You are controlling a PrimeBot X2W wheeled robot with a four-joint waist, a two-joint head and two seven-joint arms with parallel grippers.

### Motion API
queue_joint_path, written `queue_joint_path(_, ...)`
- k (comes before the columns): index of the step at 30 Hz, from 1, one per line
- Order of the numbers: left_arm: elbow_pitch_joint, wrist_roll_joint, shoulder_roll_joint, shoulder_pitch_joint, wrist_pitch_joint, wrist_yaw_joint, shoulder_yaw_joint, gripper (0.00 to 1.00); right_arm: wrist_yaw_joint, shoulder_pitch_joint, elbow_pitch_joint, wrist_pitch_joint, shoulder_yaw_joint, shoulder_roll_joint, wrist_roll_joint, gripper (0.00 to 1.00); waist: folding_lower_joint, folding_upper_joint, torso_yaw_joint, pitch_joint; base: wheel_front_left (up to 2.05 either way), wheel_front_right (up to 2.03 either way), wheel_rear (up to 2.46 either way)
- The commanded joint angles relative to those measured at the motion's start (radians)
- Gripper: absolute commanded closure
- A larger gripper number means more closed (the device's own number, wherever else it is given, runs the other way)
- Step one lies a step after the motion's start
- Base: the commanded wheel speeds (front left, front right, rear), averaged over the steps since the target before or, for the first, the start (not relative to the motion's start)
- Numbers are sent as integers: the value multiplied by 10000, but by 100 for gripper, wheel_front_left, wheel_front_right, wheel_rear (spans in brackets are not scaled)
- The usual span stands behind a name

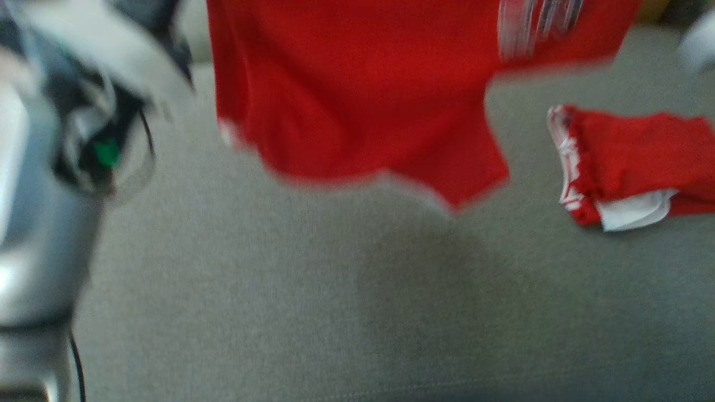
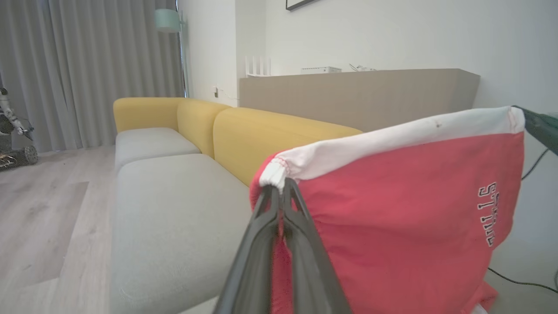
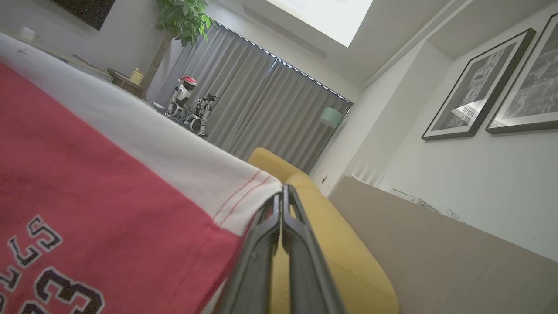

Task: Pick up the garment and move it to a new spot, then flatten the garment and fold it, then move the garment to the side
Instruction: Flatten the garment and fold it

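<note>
— Which step is this?
— The carry. The left gripper [image 2: 279, 188] has its fingers pinched together on one waistband corner. The garment [image 1: 363, 95] hangs spread in the air over the grey sofa seat [image 1: 251, 301]. The right gripper [image 3: 282, 196] is clamped on the other corner.
— Next?
— Likely lowering it flat on bare cushion, clear of the folded red piece [image 1: 642, 156] at right.
— Views?
— Head view gives hem and seat; wrist views give both grips.

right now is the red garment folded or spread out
Spread: the garment hangs open, white band stretched between left gripper and right gripper, both shut.
</note>
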Motion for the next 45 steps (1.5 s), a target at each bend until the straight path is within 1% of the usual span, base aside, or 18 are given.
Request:
queue_joint_path(1, 236, 185, 341, -1481, -120, -151, 514, 100, 19, -1215, 164, 44, 164, -192, 32, 100, 0, 0, 182, 1616, 0, 0, 0)
queue_joint_path(3, 1266, 359, 202, -2645, -451, -427, 426, 100, 19, -2465, 1029, -105, 448, -14, -44, 100, 0, 0, 319, 2265, 0, 0, 0)
queue_joint_path(5, 2383, 642, 85, -3760, -943, -602, 328, 100, 19, -3651, 1934, -384, 713, 272, -205, 100, 0, 0, 453, 2774, 0, 0, 0)
queue_joint_path(8, 3949, 1091, -78, -5234, -1892, -751, 205, 100, 19, -5238, 3361, -973, 791, 861, -462, 100, 0, 0, 607, 3376, 0, 0, 0)
queue_joint_path(11, 5213, 1523, -202, -6256, -2952, -876, -71, 100, 19, -6223, 4714, -1600, 747, 1501, -839, 100, 0, 0, 722, 3762, 0, 0, 0)
queue_joint_path(14, 6206, 1814, -295, -6724, -3968, -974, -500, 100, 19, -6601, 5799, -2228, 999, 2037, -1176, 100, 0, 0, 780, 4042, 0, 0, 0)
queue_joint_path(17, 6977, 1923, -399, -6684, -4758, -1024, -1046, 100, 19, -6503, 6704, -2790, 1390, 2406, -1318, 100, 0, 0, 839, 4223, 0, 0, 0)
queue_joint_path(19, 7336, 1956, -438, -6430, -5040, -1035, -1565, 100, 19, -6250, 7217, -3042, 1603, 2561, -1329, 100, 0, 0, 880, 4288, 0, 0, 0)
queue_joint_path(20, 7336, 1956, -438, -6430, -5040, -1035, -1565, 100, 19, -6250, 7217, -3042, 1603, 2561, -1329, 100, 0, 0, 880, 4288, 0, 0, 0)
queue_joint_path(24, 7678, 1788, -325, -5538, -5307, -1039, -2836, 100, 19, -5457, 8000, -3357, 2171, 2761, -1293, 100, 0, 0, 938, 4273, 0, 0, 0)
queue_joint_path(25, 7726, 1663, -214, -5006, -5358, -1040, -3484, 100, 19, -4993, 8235, -3446, 2563, 2782, -1244, 100, 0, 0, 969, 4170, 0, 0, 0)
queue_joint_path(26, 7727, 1594, -141, -4722, -5373, -1040, -3821, 100, 19, -4764, 8312, -3478, 2715, 2776, -1159, 100, 0, 0, 977, 4093, 0, 0, 0)
queue_joint_path(29, 7691, 1198, 86, -3868, -5394, -1041, -4618, 100, 19, -4055, 8406, -3531, 3208, 2717, -845, 100, 0, 0, 979, 3790, 0, 0, 0)
queue_joint_path(32, 7538, 851, 358, -3148, -5400, -1041, -5335, 100, 19, -3387, 8225, -3547, 3957, 2479, -664, 100, 0, 0, 959, 3425, 0, 0, 0)
queue_joint_path(36, 7394, 473, 693, -2356, -5402, -1042, -6107, 100, 19, -2551, 7729, -3551, 5154, 2010, -360, 100, 0, 0, 918, 2888, 0, 0, 0)
queue_joint_path(38, 7353, 387, 823, -2029, -5402, -1042, -6474, 100, 19, -2222, 7541, -3552, 5590, 1769, -42, 100, 0, 0, 878, 2622, 0, 0, 0)
queue_joint_path(45, 7294, 245, 944, -1232, -5403, -1042, -7448, 100, 19, -1356, 7204, -3553, 7473, 871, 919, 100, 0, 0, 823, 1785, 0, 0, 0)
